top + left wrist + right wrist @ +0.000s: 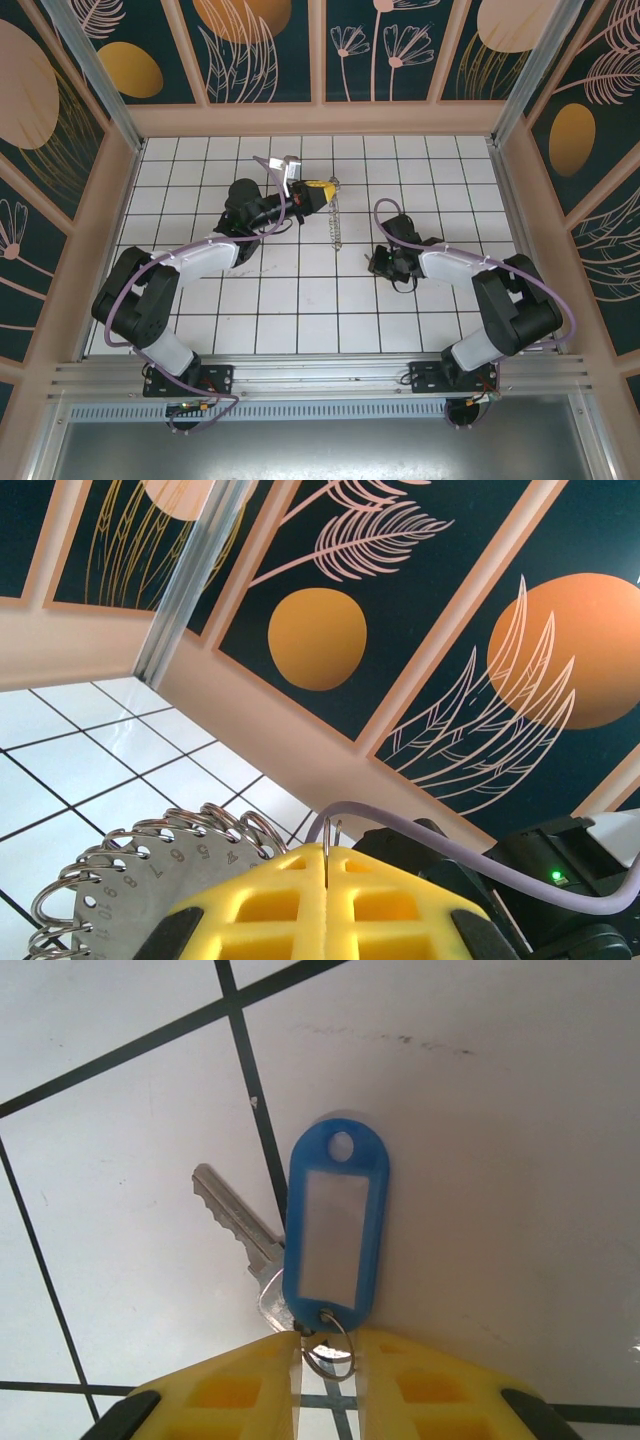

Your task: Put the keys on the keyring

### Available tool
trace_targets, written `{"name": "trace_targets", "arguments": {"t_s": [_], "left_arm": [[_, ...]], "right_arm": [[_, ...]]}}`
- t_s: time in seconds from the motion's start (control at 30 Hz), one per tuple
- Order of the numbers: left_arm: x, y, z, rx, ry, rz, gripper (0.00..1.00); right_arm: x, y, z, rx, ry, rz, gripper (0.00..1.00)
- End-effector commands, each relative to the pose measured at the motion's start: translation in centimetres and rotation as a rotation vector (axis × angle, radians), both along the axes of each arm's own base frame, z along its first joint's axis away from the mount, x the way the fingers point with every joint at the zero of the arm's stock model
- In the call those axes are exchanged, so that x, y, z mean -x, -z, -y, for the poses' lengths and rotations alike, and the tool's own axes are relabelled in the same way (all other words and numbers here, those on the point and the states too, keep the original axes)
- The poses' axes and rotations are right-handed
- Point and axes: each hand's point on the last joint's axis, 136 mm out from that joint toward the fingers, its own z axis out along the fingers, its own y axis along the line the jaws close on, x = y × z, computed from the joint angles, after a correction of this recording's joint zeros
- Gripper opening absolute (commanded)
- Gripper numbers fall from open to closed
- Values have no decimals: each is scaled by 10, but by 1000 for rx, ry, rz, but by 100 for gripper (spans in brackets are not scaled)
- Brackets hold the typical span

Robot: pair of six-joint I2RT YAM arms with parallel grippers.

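Right pincer point(327, 1340) closes on the keys point(335, 1225) (silver blade, blue tag) at their ring.

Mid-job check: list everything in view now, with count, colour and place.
key: one, silver, on the table, partly under the tag
tag: one, blue with pale insert, over the key
split ring: one, silver, between the right tool's open fingers
numbered disc: one, grey, rimmed with wire loops, beside the left tool
thin wire: one, silver, pinched in the left tool
table: one, white tiles, dark lines
left tool: one, yellow, shut, far centre
right tool: one, yellow, closing, mid-right
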Motion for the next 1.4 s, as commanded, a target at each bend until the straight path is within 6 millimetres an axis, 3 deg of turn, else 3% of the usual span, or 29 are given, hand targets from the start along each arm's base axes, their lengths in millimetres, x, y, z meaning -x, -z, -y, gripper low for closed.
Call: {"name": "trace_targets", "arguments": {"t_s": [0.0,0.37,0.43,0.57,0.63,0.77,1.13,1.37], "left_arm": [[6,-20,0,41,15,67,0],[7,-19,0,40,15,66,0],[7,-20,0,41,13,68,0],[8,-20,0,40,15,67,0],[8,-21,0,39,13,67,0],[8,-23,0,38,13,70,0],[12,-33,1,38,35,93,0],[13,-33,-1,3,25,123,0]], "right_arm": [[-8,-8,-9,-25,-4,17,21],[-8,0,-8,-12,0,6,18],[-7,1,-6,-5,4,4,15],[-9,-3,-5,-2,4,16,0],[-11,-10,-3,0,4,33,0],[-21,-35,1,2,-2,106,0],[-46,-140,-1,-179,-111,539,0],[-47,-176,-3,-272,-203,694,0]]}}
